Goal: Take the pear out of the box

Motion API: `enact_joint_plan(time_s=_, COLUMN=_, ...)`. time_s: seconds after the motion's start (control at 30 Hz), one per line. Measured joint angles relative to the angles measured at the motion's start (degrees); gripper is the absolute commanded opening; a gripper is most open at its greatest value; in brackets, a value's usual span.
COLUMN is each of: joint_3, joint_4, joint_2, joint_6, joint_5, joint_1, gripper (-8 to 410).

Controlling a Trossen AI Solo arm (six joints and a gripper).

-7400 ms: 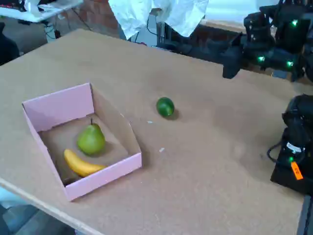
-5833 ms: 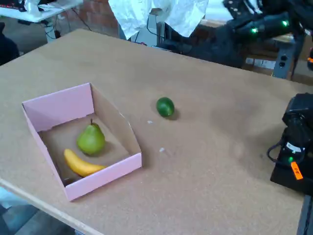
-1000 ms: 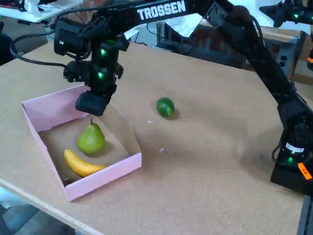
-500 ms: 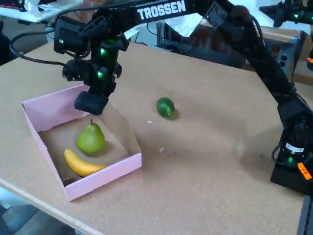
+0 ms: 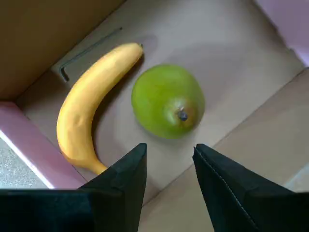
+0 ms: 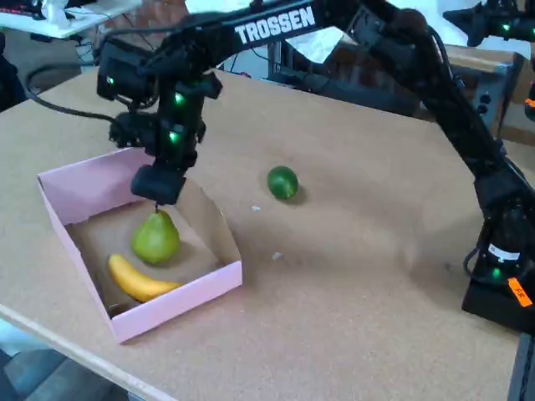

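**Pincer released above the pear in the box**

The pear (image 6: 155, 238) stands upright on the brown floor of the box (image 6: 180, 302), stem up, in the half nearer the box's tall back wall. The banana (image 6: 138, 281) lies just beside it, toward the box's front wall, which runs close to the desk's (image 6: 351, 284) near edge. In the wrist view the pear (image 5: 167, 101) is seen from above, its dark stem pointing at the camera, and the banana (image 5: 89, 104) curves along its left side; whether the two touch cannot be told. A thin bent dark line marks the box floor near the banana's upper tip.

The gripper (image 6: 158, 185) hangs just over the pear's stem, inside the box's outline, near the tall wall. In the wrist view its two black fingers (image 5: 126, 181) stand apart with a clear gap, so the gripper (image 5: 170, 151) is released and holds nothing; the pear sits just beyond the fingertips.

The lime (image 6: 282, 182) lies on the bare desk well to the right of the box in the fixed view, toward the middle of the desk. The arm (image 6: 418, 67) reaches across from its base at the desk's right edge.
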Motion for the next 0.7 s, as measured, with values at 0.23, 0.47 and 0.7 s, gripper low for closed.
enact_joint_plan(time_s=0.23, joint_3=-1.40, joint_4=0.83, joint_2=0.00, joint_6=0.79, joint_5=-1.29, joint_1=-0.48, gripper=142)
enact_joint_plan(time_s=0.47, joint_3=-1.77, joint_4=4.35, joint_2=0.00, joint_6=-2.67, joint_5=-1.38, joint_1=-0.48, gripper=146)
enact_joint_plan(time_s=0.7, joint_3=-1.77, joint_4=3.10, joint_2=-0.04, joint_6=-1.14, joint_5=-1.38, joint_1=-0.39, gripper=150)
